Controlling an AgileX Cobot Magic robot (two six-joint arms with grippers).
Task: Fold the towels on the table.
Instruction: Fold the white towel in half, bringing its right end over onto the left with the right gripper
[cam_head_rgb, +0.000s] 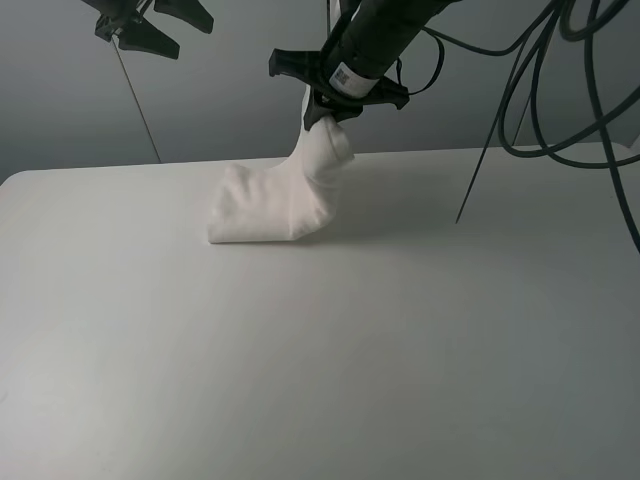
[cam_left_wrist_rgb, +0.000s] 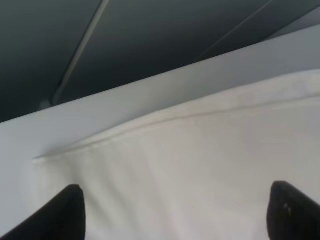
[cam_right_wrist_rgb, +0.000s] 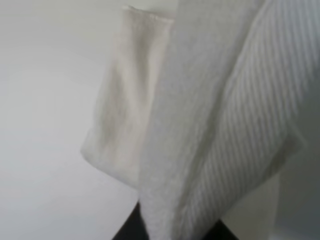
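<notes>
The white towel lies bunched at the back middle of the table. One end is pulled up into a peak. My right gripper is shut on that raised end and holds it above the table. In the right wrist view the ribbed towel hangs in folds over the gripper, and only dark finger bases show. My left gripper hangs open high at the back left, away from the towel. The left wrist view shows its black fingertips spread wide in front of the towel's hemmed edge.
Black cables hang at the back right, over the table's far edge. A thin rod slants down behind the back left edge. A dark grey wall stands behind the table.
</notes>
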